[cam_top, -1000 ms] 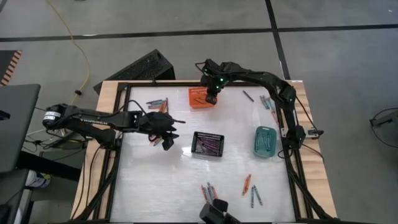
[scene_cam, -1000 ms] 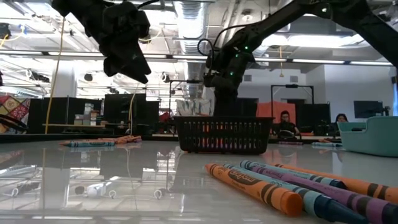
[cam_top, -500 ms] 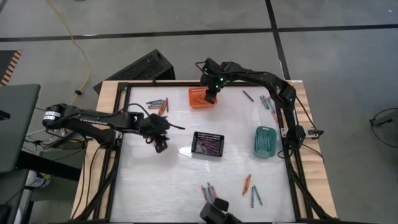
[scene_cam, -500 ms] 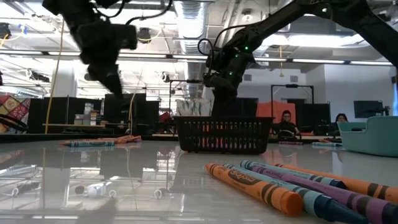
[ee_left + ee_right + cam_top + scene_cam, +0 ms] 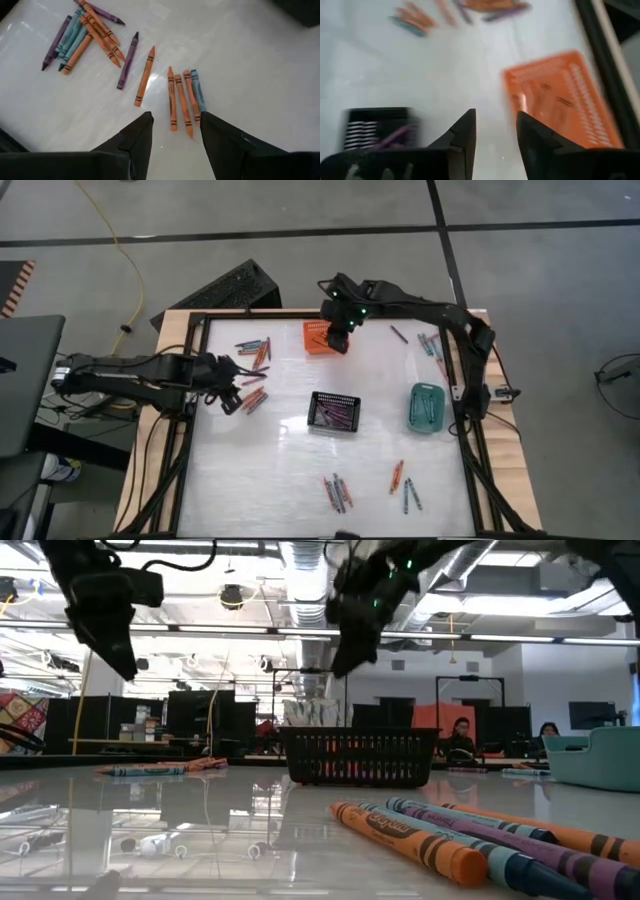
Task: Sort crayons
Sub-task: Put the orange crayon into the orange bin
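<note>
Hovering over the table's left side, the left gripper (image 5: 175, 131) holds its two fingers apart and empty above a row of four crayons (image 5: 184, 100), three orange and one teal. Just beyond them one orange crayon (image 5: 144, 76) and one purple crayon (image 5: 128, 61) lie singly, and a further heap (image 5: 82, 32) of roughly eight mixes orange, teal and purple; overlaps make that count uncertain.

Across the table the right gripper (image 5: 495, 131), fingers likewise apart with nothing between them, hangs beside the orange basket (image 5: 580, 90), whose contents show only as a blur. Three baskets sit on the white table (image 5: 290, 470): the orange one at the far edge, a black basket (image 5: 334, 412) in the middle holding purple crayons, and a teal basket (image 5: 427, 407) to the right.

From above, more crayons lie loose: a cluster at the near edge (image 5: 336, 491), another pair of small groups (image 5: 404, 484) nearby, and several along the right rail (image 5: 432, 346), too small to count. The low view cuts the near cluster (image 5: 470, 840) off at its right edge.
</note>
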Controlling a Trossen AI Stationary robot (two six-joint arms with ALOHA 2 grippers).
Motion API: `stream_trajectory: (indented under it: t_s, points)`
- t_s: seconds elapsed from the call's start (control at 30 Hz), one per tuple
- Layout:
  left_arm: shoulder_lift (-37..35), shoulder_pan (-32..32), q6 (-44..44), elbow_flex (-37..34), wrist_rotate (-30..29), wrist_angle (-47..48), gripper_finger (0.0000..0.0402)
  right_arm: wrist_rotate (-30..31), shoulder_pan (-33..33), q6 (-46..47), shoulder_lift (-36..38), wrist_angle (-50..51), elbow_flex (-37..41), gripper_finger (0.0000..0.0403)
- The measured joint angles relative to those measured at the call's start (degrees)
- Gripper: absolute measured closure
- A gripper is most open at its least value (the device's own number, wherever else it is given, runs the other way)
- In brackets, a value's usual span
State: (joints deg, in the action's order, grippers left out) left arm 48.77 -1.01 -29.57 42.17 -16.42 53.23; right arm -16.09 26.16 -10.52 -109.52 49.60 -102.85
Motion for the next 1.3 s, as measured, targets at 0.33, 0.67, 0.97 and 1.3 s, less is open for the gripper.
stream_trajectory:
  t_s: [0.33, 0.67, 0.97, 1.3]
  points:
    - [4.9, -8.5, 10.0, -4.8, 4.2, -7.7, 0.025, 3.4, -9.9, -0.4, 7.0, 1.7, 0.0, 0.027]
    - [19.0, -18.3, 20.9, -4.8, 10.2, -12.9, 0.0251, 8.9, -18.1, 3.9, 10.5, 5.8, 0.0, 0.0271]
    - [28.3, -22.3, 25.6, -4.8, 13.1, -21.0, 0.0258, 11.8, -21.5, 6.5, 11.7, 10.3, 0.0, 0.0271]
    - [33.0, -23.1, 29.5, -2.4, 13.1, -21.7, 0.0284, 12.0, -22.6, 7.5, 11.7, 11.4, 0.0, 0.0271]
